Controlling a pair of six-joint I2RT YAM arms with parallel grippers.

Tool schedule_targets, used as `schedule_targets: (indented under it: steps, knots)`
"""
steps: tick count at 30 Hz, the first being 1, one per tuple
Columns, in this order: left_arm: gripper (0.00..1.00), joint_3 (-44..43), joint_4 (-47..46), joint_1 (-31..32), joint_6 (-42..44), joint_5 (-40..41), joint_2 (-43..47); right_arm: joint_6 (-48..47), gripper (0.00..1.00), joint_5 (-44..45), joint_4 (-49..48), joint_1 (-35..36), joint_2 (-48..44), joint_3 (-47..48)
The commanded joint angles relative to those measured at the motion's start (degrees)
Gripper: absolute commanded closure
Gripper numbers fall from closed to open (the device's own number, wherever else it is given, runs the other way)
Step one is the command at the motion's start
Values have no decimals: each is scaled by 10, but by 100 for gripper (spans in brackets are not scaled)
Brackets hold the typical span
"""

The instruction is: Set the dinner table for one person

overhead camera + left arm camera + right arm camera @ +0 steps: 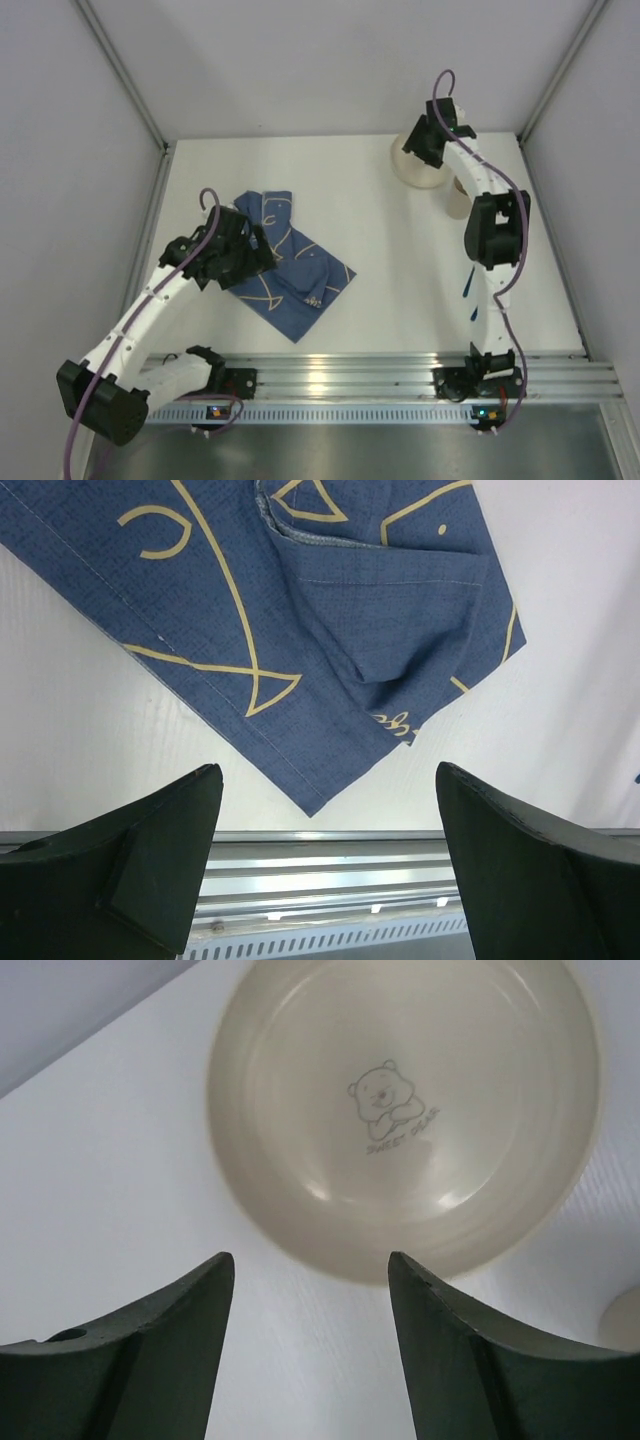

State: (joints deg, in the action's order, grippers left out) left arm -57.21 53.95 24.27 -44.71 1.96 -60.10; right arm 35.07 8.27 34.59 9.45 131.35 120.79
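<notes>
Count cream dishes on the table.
2. A bear-print bowl at the table's far right, at the right gripper; a smaller cream piece right beside it, largely hidden by the right arm. The arm may hide more.

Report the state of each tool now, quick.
Left tool: open, empty, above the blue cloth.
Right tool: open, empty, above the cream bowl.
</notes>
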Motion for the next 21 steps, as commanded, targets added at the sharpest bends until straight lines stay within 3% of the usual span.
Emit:
schedule_targets:
  steps: [1, 7, 12, 16, 21]
  knots:
    - [7, 17, -22, 5, 14, -6, -8, -33, 36, -96, -7, 36, -147, -44]
    - [9, 94, -38, 6, -23, -16, -17, -48, 35, -209, -36, 128, -293, -296]
    - [11, 177, -75, 6, -68, -35, 23, -3, 36, -324, -121, 194, -336, -479]
    - [14, 224, -111, 6, -85, -56, 37, 25, 38, -340, -170, 214, -328, -530]
    - [15, 261, -158, 6, -83, -79, 18, 22, 39, -343, -194, 227, -273, -510]
